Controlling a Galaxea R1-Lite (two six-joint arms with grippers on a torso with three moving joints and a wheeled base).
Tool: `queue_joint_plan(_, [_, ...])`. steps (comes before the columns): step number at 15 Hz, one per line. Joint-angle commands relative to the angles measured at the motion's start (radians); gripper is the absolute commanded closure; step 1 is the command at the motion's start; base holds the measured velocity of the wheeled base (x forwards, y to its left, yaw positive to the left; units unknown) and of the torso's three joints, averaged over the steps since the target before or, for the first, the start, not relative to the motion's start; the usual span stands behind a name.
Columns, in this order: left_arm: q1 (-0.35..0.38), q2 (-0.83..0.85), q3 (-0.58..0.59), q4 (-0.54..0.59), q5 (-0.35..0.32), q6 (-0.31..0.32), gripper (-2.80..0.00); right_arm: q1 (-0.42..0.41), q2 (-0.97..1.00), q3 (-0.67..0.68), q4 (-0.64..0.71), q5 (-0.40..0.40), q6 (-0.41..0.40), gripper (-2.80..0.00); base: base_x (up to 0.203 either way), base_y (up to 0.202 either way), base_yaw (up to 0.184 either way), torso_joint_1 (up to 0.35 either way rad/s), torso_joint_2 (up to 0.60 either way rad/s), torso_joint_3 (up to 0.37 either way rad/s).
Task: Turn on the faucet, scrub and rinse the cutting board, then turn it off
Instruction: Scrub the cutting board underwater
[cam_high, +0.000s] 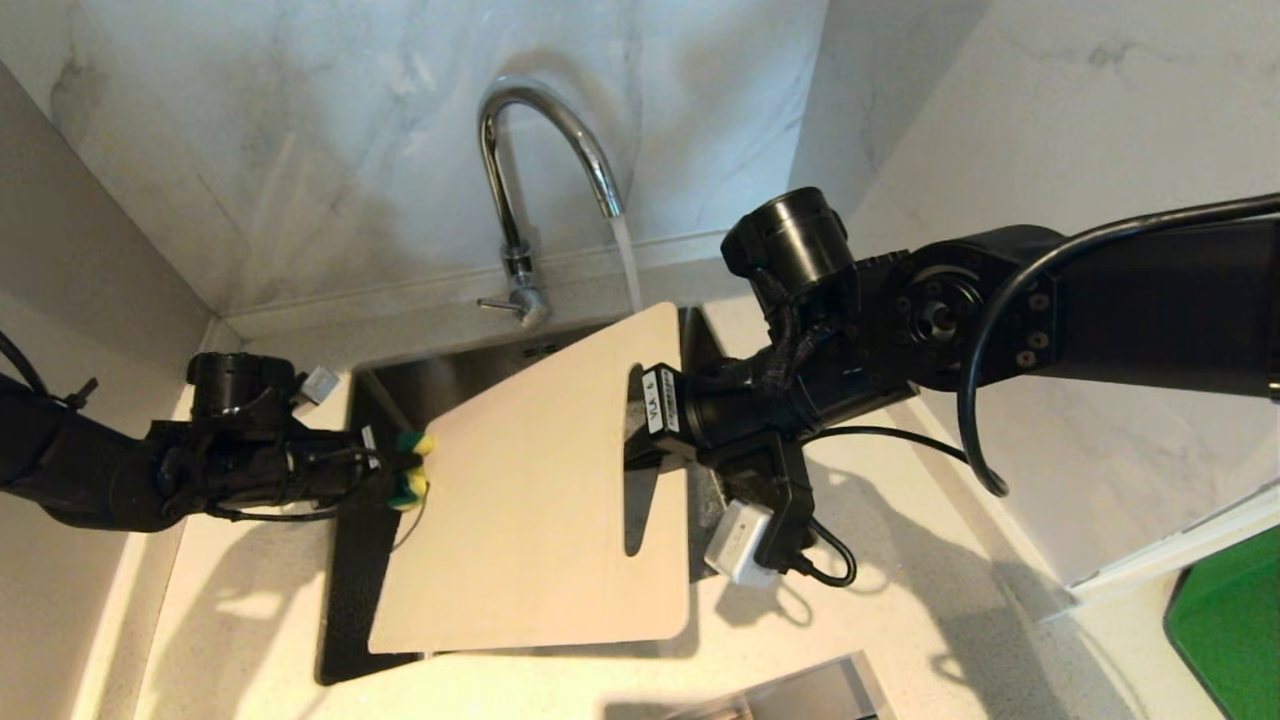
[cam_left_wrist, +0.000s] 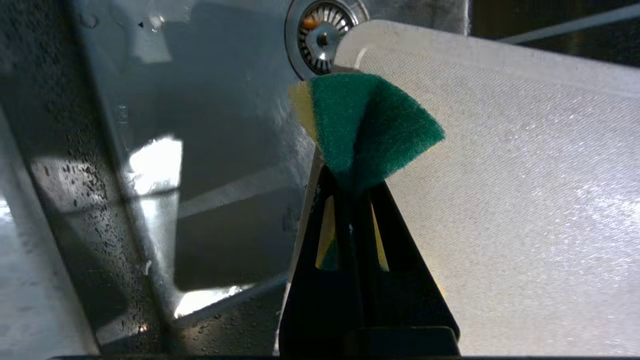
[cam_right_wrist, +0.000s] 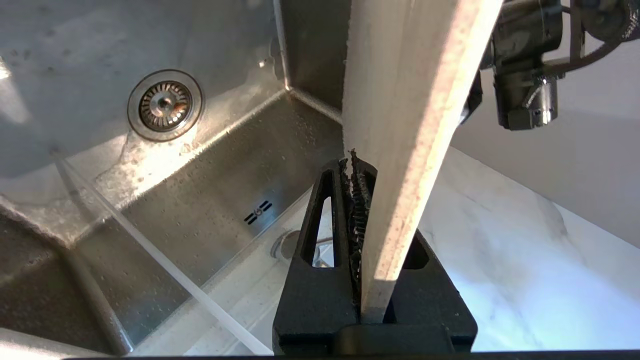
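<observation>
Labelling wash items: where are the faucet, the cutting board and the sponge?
faucet (cam_high: 497, 170), head view, upright neck.
cutting board (cam_high: 530, 520), head view, flat face.
sponge (cam_left_wrist: 367, 125), left wrist view, green scrub side.

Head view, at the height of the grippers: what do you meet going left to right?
left gripper → sponge clamped in it → cutting board held over the sink → right gripper shut on the board's slotted end → white marble wall.

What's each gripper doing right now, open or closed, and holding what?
Left gripper: shut on the sponge, at the cutting board's left edge.
Right gripper: shut on the cutting board, held over the sink.
</observation>
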Motion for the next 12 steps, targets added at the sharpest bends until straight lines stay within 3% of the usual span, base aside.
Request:
queue_joint_plan(1, [0.003, -0.045, -0.004, -0.003, -0.04, -0.045, 0.0, 0.0, 0.003, 0.007, -0.012, 0.002, -0.015, 0.0, 0.0, 0.0, 0.0, 0.0, 0.0, 0.0])
queue_joint_plan(4, [-0.027, -0.17, -0.009, 0.036, -0.099, -0.153, 0.0, -0.003, 0.001, 0.014, -0.014, 0.002, -0.015, 0.0, 0.0, 0.0, 0.0, 0.0, 0.0, 0.0])
queue_joint_plan(9, [-0.313, -0.359, 0.072, 0.076, -0.099, -0.301, 0.0, -0.007, 0.002, 0.01, -0.015, 0.002, -0.008, 0.0, 0.0, 0.0, 0.0, 0.0, 0.0, 0.0])
queue_joint_plan(12, [-0.491, -0.378, 0.137, 0.065, -0.001, -0.33, 0.0, -0.007, -0.001, 0.01, -0.017, 0.002, 0.0, 0.0, 0.0, 0.0, 0.0, 0.0, 0.0, 0.0])
